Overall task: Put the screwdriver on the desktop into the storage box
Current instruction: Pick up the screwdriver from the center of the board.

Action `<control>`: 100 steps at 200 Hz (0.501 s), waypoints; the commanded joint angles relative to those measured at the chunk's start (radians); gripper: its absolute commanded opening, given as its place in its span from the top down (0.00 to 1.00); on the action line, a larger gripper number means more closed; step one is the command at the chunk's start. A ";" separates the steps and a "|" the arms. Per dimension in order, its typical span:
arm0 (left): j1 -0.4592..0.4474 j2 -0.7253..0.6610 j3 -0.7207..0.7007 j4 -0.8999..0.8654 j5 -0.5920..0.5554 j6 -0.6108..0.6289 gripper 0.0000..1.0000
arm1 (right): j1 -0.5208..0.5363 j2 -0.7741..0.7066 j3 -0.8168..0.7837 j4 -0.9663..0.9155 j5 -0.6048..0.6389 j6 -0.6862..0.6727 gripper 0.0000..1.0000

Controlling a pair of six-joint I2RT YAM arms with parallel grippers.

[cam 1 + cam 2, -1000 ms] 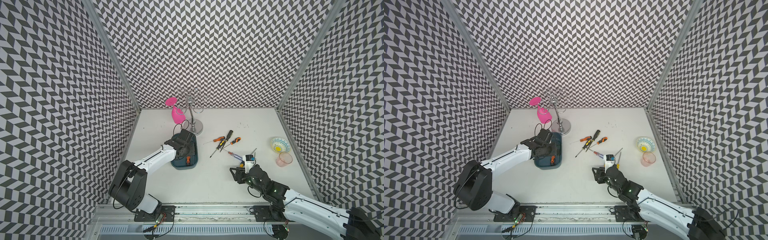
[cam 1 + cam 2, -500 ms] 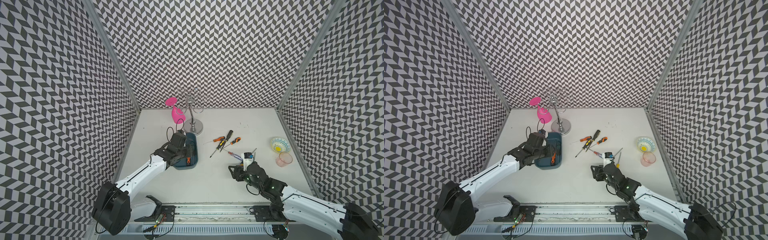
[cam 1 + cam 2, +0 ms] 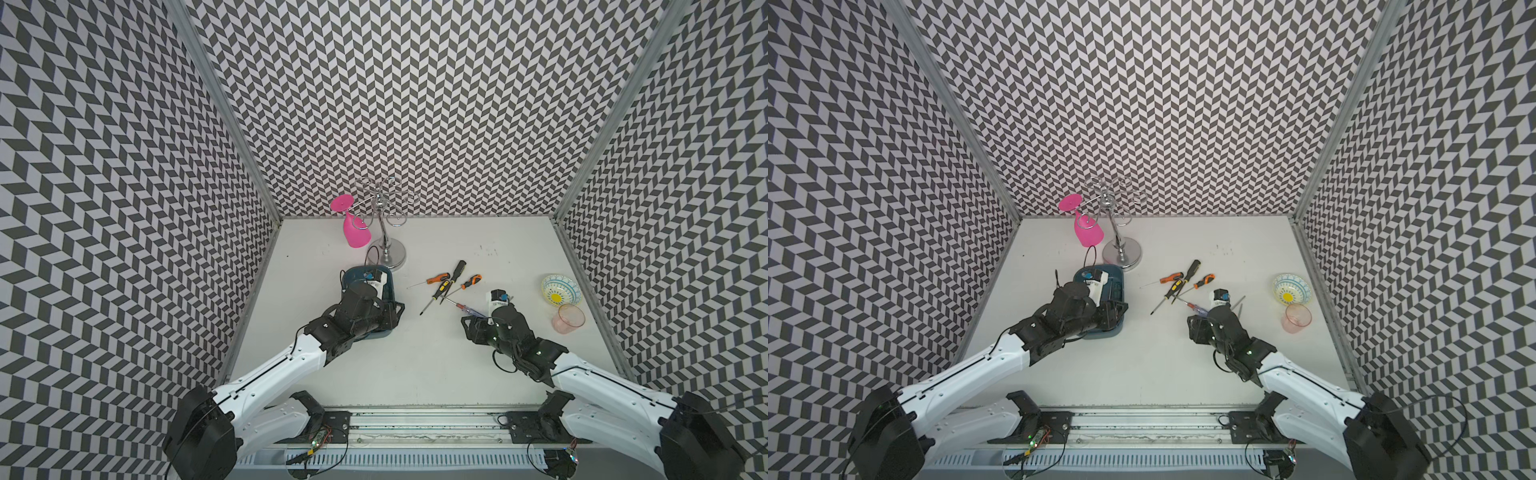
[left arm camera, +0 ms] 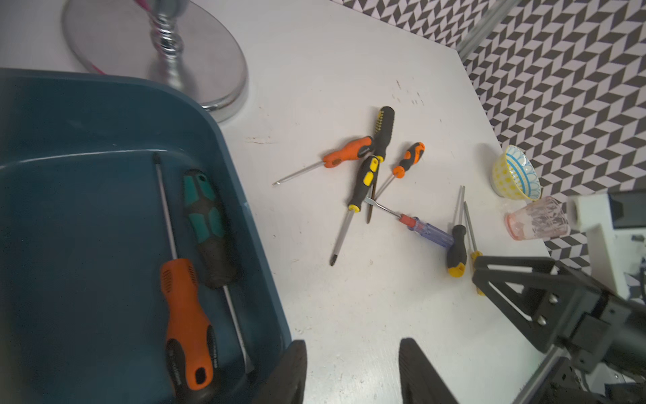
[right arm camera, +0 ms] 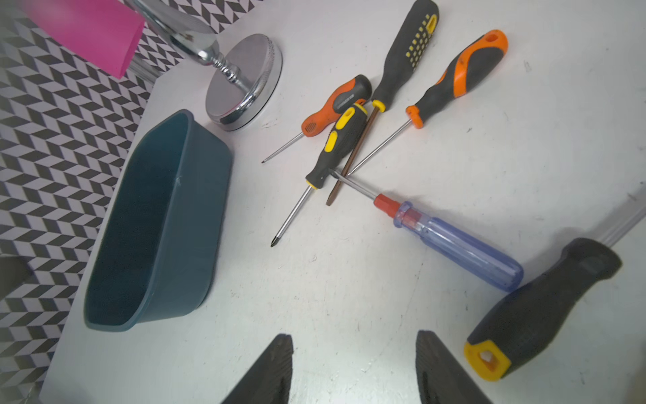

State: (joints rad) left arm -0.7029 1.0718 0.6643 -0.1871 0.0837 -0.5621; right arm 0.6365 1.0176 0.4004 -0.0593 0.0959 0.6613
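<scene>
- Screwdrivers (image 4: 363, 178) lie crossed on the desktop (image 4: 349, 300), apart from the storage box (image 4: 223, 140), which holds two.
- Chrome stand (image 4: 209, 63) just beside the box.
- Left gripper (image 4: 353, 346): jaws apart, empty, by the box's rim.
- Right gripper (image 5: 353, 339): jaws apart, empty, near the blue-handled screwdriver (image 5: 454, 245).

No legible text or labels.

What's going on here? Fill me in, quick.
Two robot arms are clearing screwdrivers off the desktop into the storage box. Two are already inside: an orange-handled screwdriver and a teal-handled screwdriver. The left hand hovers open and empty at the box's edge. The right hand, also open and empty, hovers close to the blue-handled screwdriver and a black-handled screwdriver with a yellow end. More lie in a crossed pile beyond.
</scene>
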 commanded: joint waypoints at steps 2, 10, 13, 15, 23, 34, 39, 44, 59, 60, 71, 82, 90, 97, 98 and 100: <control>-0.044 0.003 -0.015 0.095 0.012 -0.007 0.53 | -0.032 0.029 0.045 -0.033 -0.025 -0.031 0.41; -0.059 0.011 -0.018 0.107 0.010 -0.009 0.53 | -0.042 0.038 0.054 -0.042 -0.025 -0.034 0.41; -0.065 0.014 -0.018 0.111 0.009 -0.009 0.53 | -0.047 0.041 0.056 -0.044 -0.027 -0.035 0.41; -0.068 0.016 -0.020 0.114 0.010 -0.009 0.53 | -0.050 0.043 0.058 -0.045 -0.028 -0.036 0.41; -0.082 0.025 -0.018 0.123 0.009 -0.007 0.53 | -0.059 0.052 0.064 -0.052 -0.030 -0.039 0.41; -0.099 0.040 -0.017 0.132 0.001 -0.003 0.53 | -0.072 0.060 0.071 -0.061 -0.033 -0.042 0.41; -0.106 0.048 -0.015 0.135 -0.002 -0.002 0.53 | -0.077 0.064 0.075 -0.063 -0.035 -0.042 0.41; -0.114 0.055 -0.013 0.139 -0.004 -0.001 0.53 | -0.081 0.066 0.077 -0.065 -0.035 -0.042 0.41; -0.134 0.080 -0.008 0.148 -0.009 0.001 0.53 | -0.092 0.074 0.083 -0.074 -0.034 -0.042 0.41; -0.135 0.082 -0.007 0.148 -0.009 0.000 0.53 | -0.094 0.075 0.083 -0.074 -0.034 -0.042 0.41; -0.152 0.100 -0.004 0.156 -0.014 -0.001 0.53 | -0.103 0.081 0.088 -0.084 -0.029 -0.041 0.41; -0.170 0.117 -0.001 0.163 -0.020 -0.002 0.53 | -0.113 0.088 0.096 -0.094 -0.024 -0.040 0.41; -0.181 0.129 0.003 0.167 -0.024 -0.001 0.53 | -0.119 0.095 0.103 -0.106 -0.017 -0.038 0.41; -0.189 0.137 0.004 0.170 -0.029 -0.001 0.53 | -0.125 0.103 0.111 -0.116 -0.009 -0.036 0.41; -0.190 0.139 0.005 0.170 -0.030 -0.001 0.53 | -0.126 0.103 0.112 -0.117 -0.007 -0.036 0.41; -0.192 0.142 0.006 0.170 -0.031 -0.001 0.53 | -0.128 0.106 0.115 -0.121 -0.003 -0.036 0.41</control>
State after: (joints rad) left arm -0.8677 1.1900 0.6525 -0.0597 0.0731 -0.5697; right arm 0.5278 1.1011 0.4782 -0.1558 0.0715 0.6300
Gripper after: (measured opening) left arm 0.469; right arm 0.591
